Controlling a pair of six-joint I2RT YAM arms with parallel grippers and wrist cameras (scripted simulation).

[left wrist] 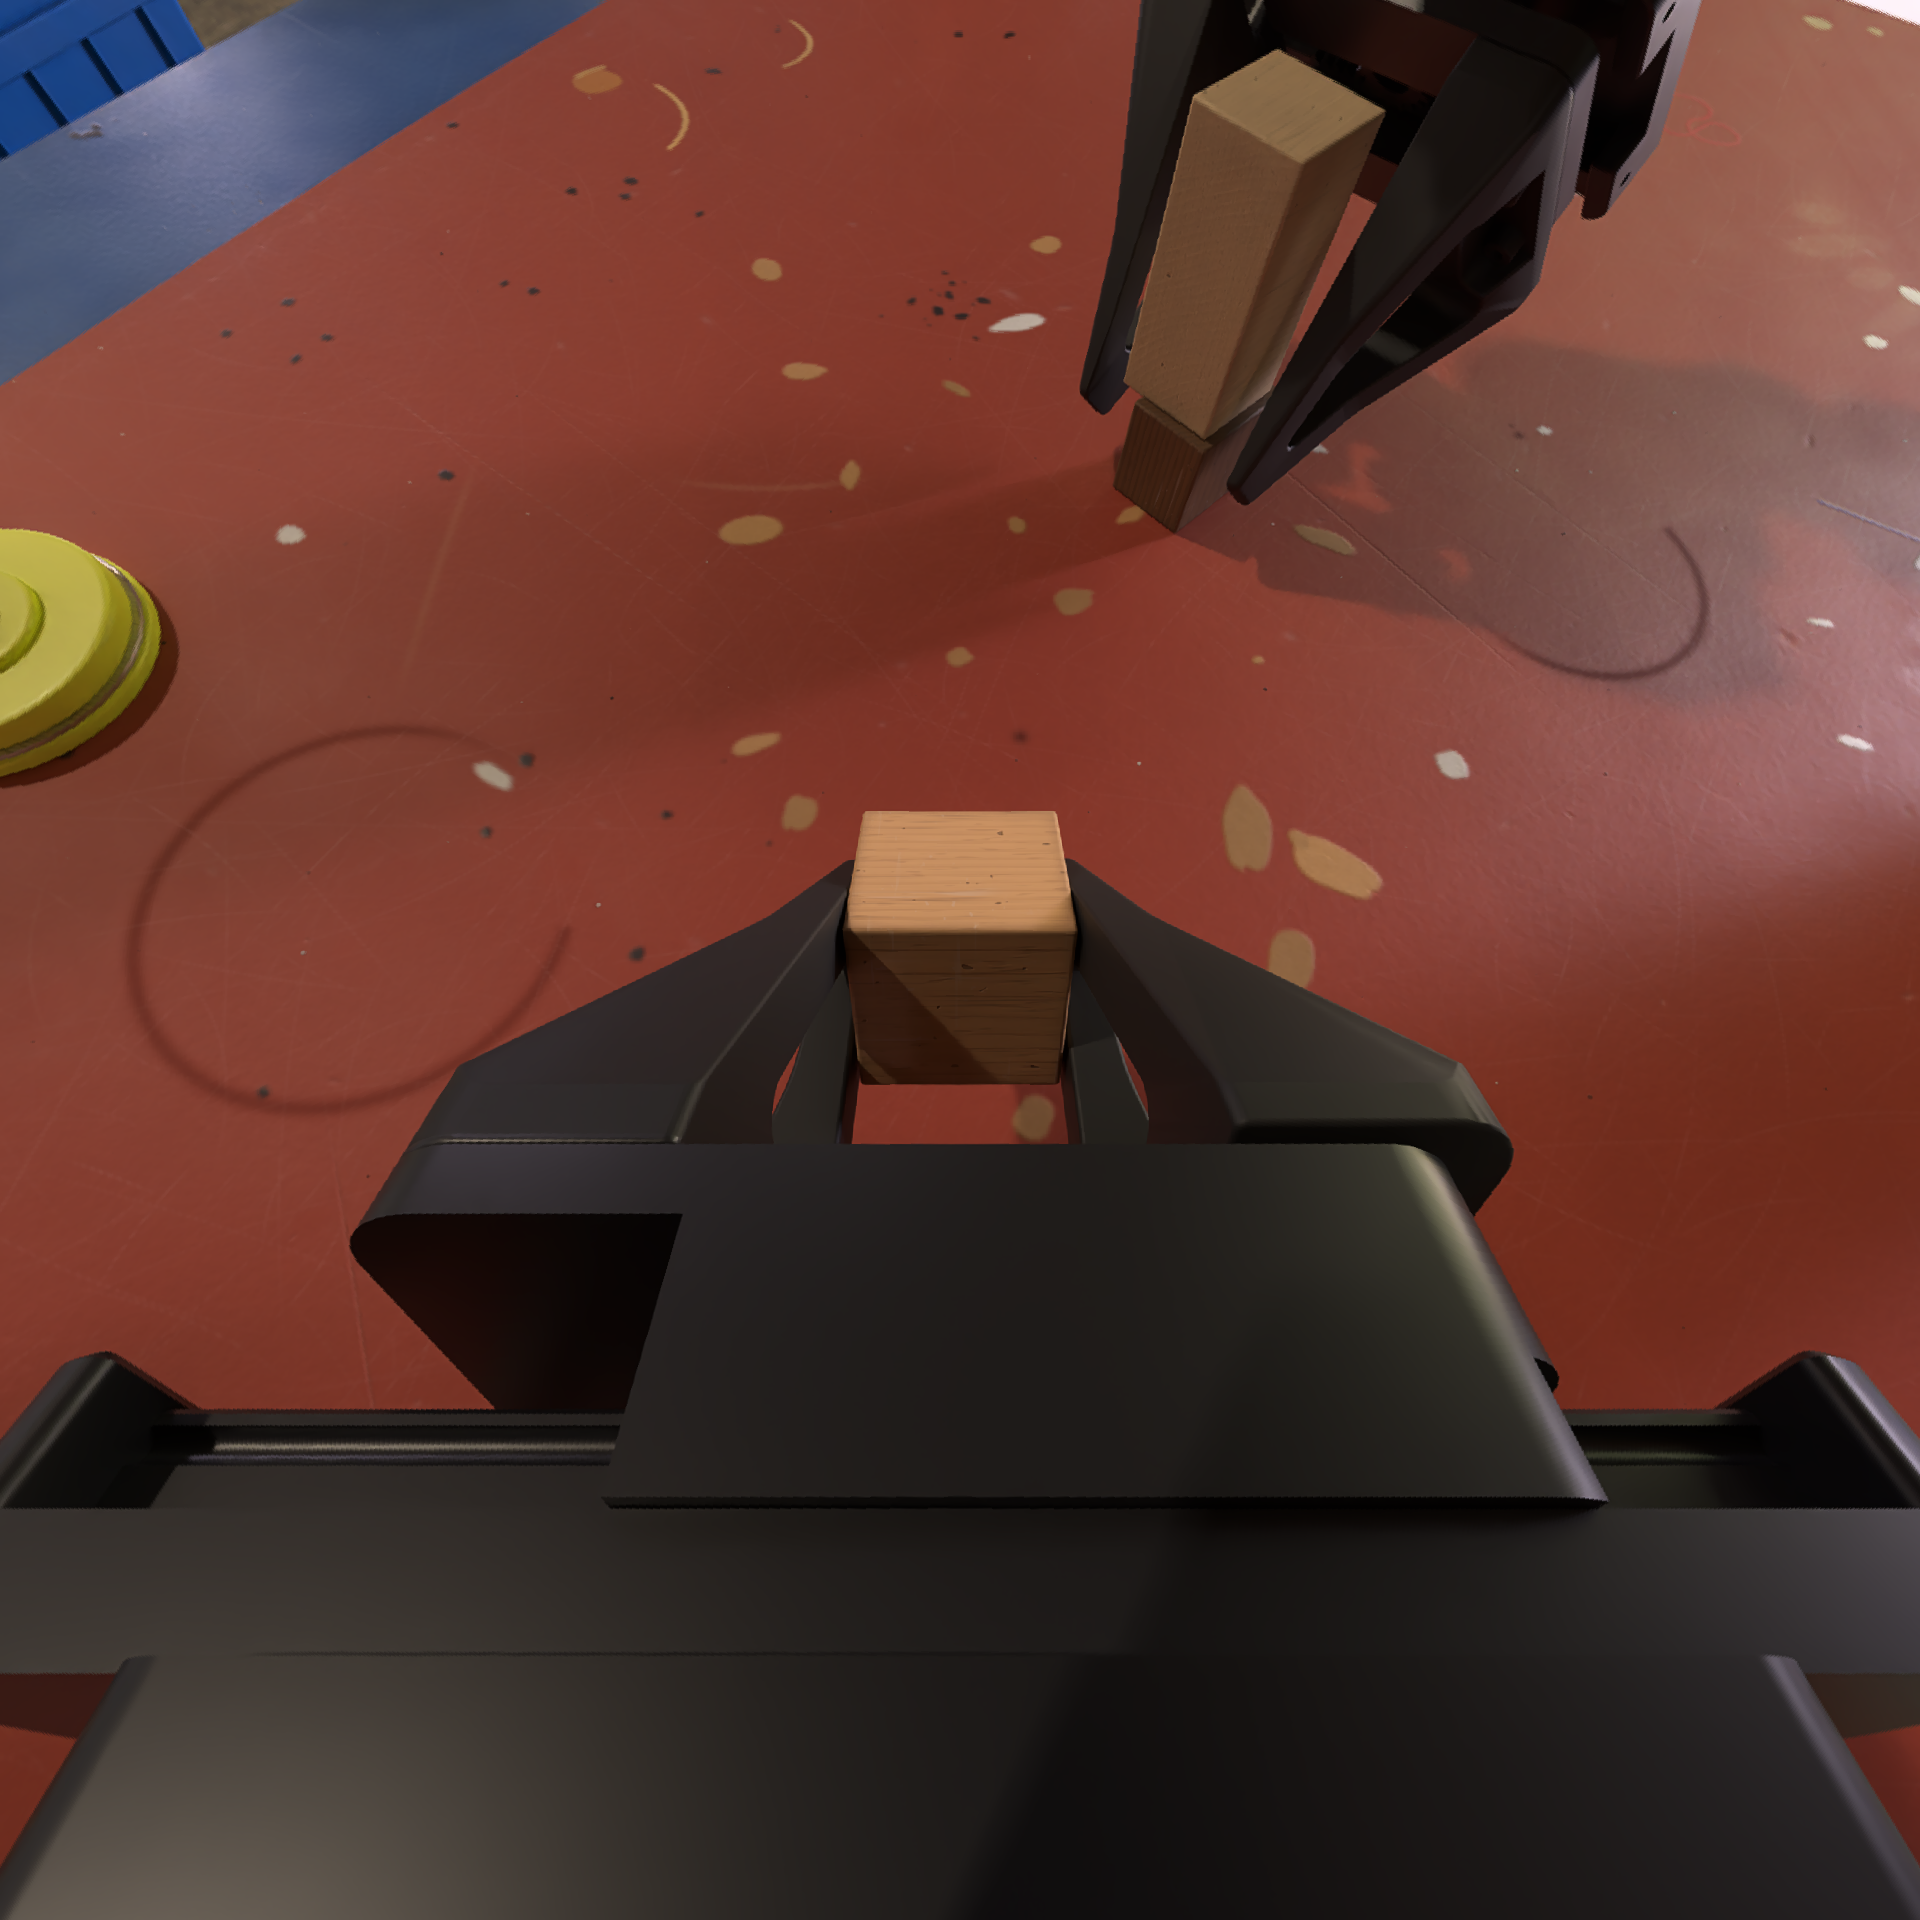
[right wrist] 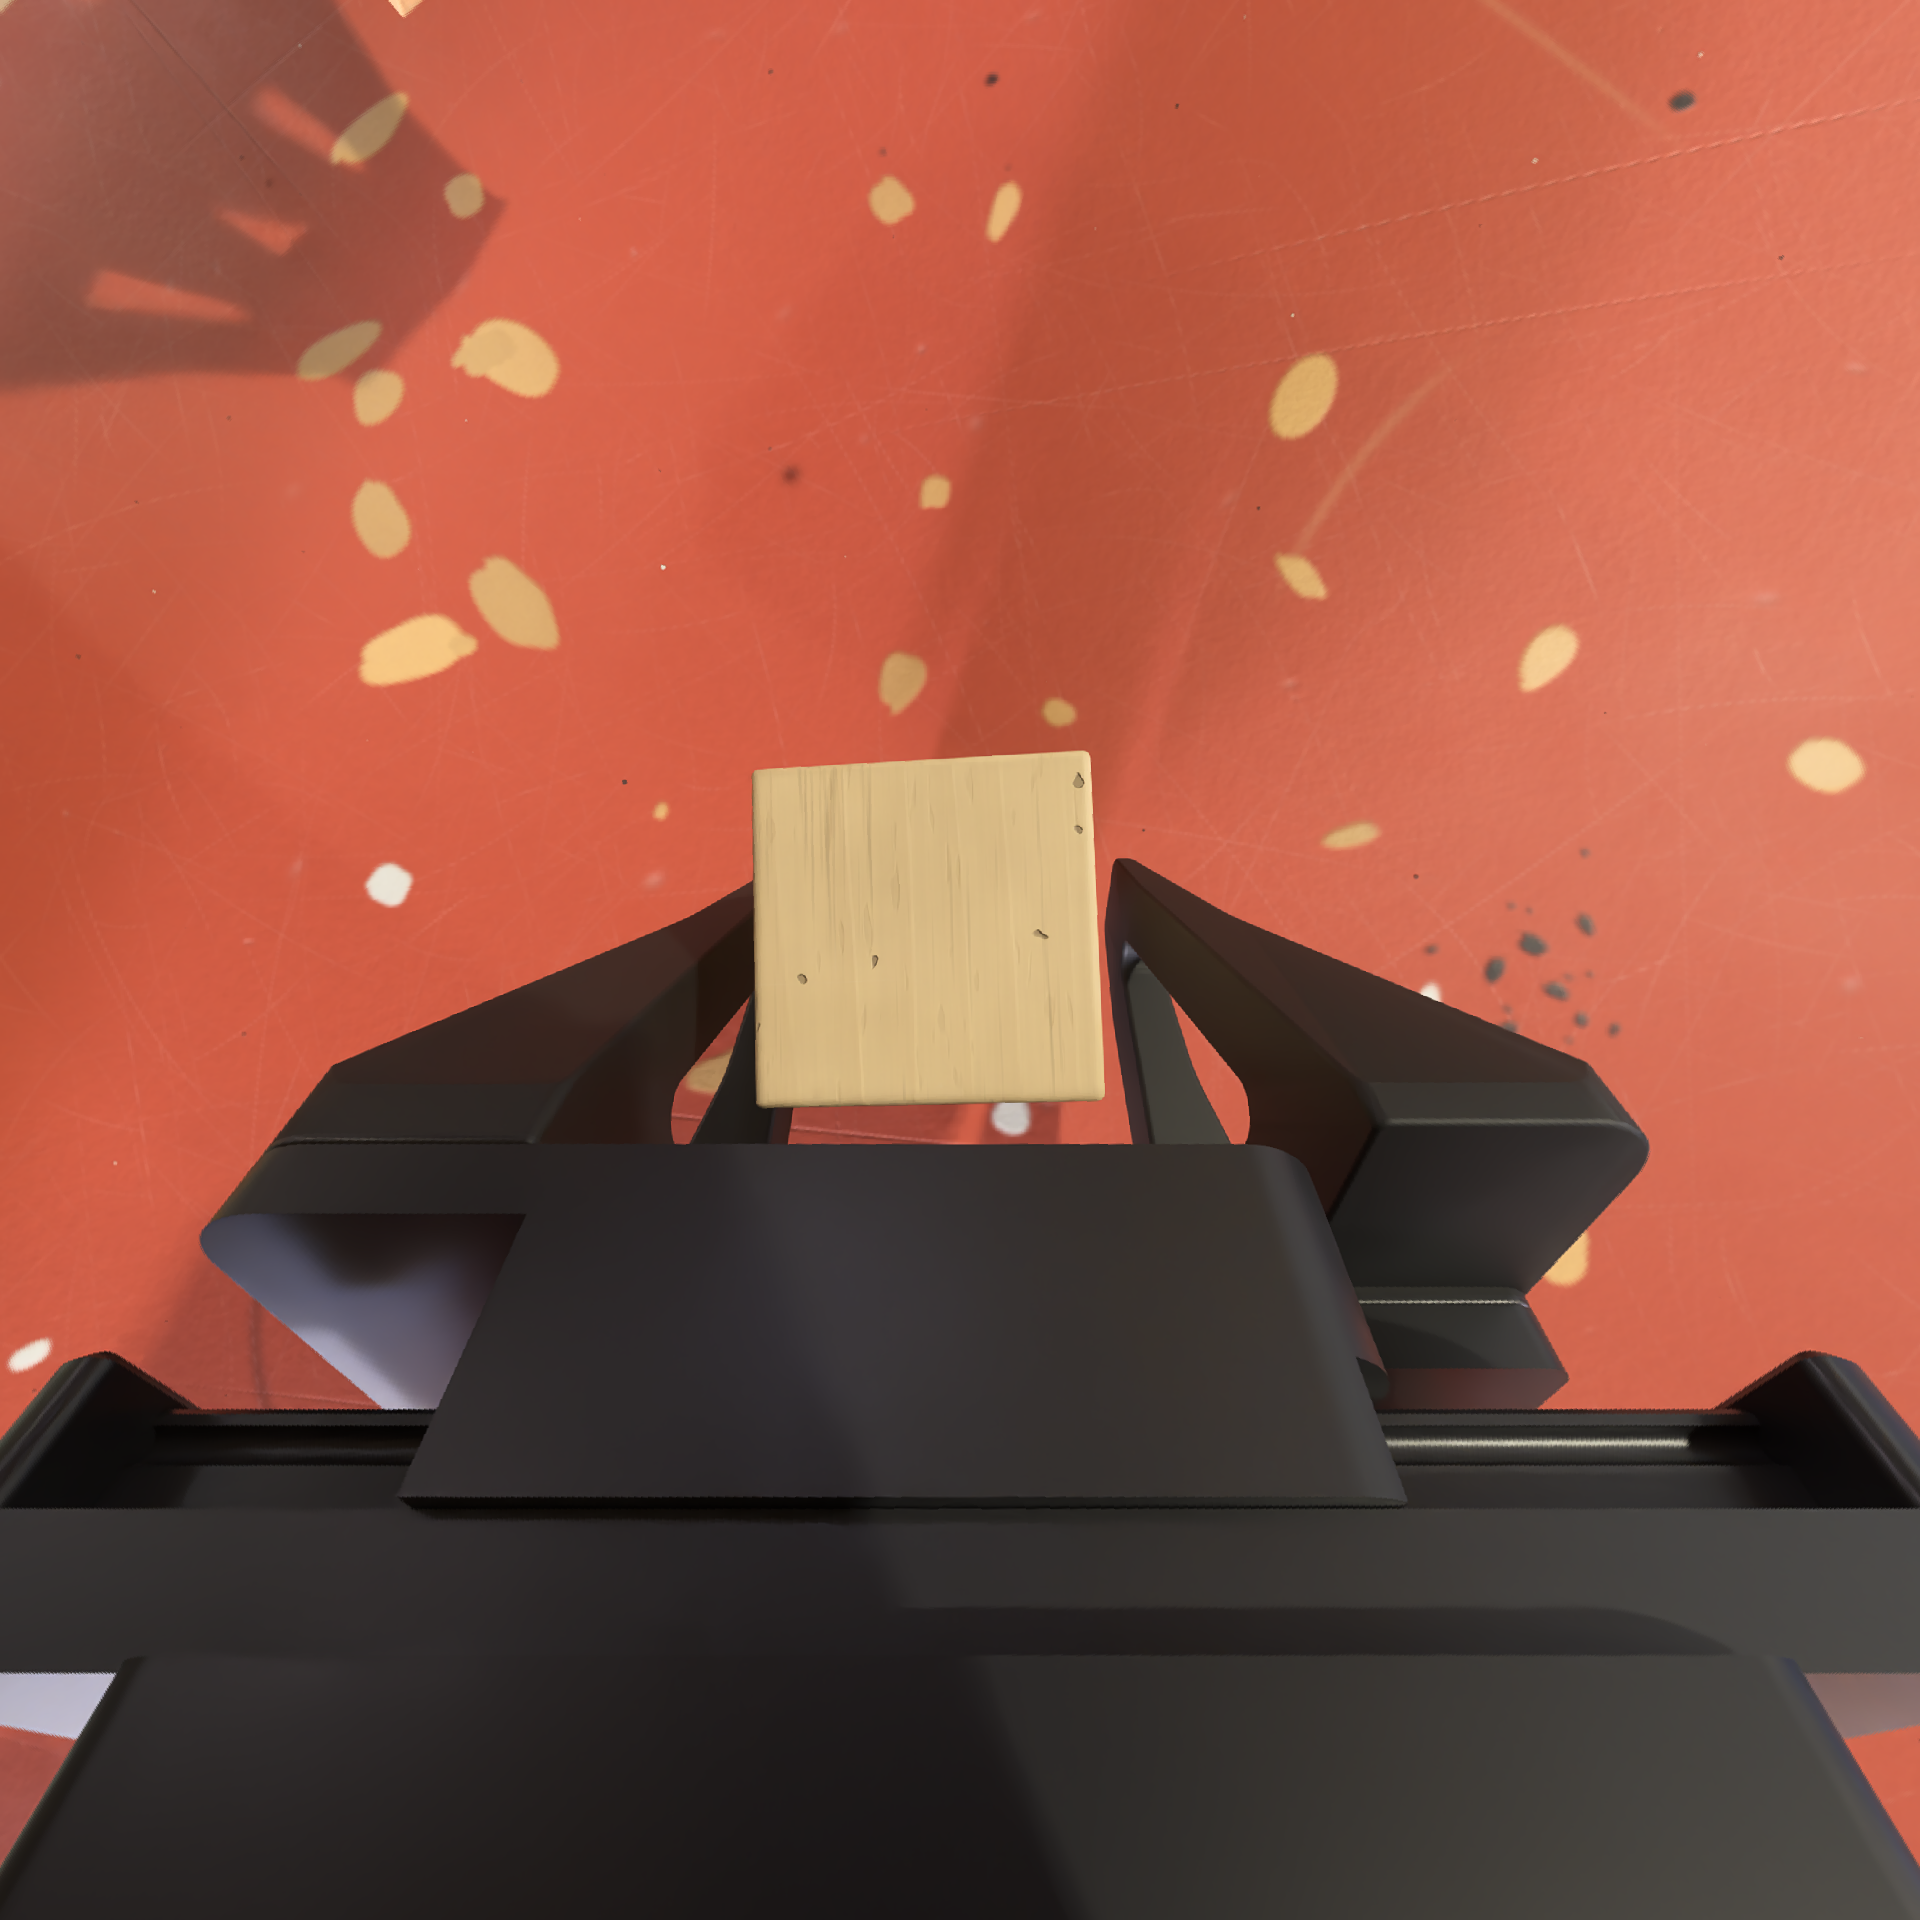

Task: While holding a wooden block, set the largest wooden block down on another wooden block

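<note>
Three wooden blocks: one gripped, one long block standing on a third.

The left gripper [left wrist: 961,914] clenches a small cube block [left wrist: 961,940] above the red table [left wrist: 520,436]. The long block [left wrist: 1242,239] stands nearly upright, long axis vertical and leaning slightly, its lower end on a small dark block [left wrist: 1164,468] resting on the table. The right gripper [right wrist: 930,894] straddles it: the left finger touches, while a narrow gap shows at the right finger [right wrist: 1127,925], so it looks released. One yellow disc [left wrist: 62,644] lies at the left.
</note>
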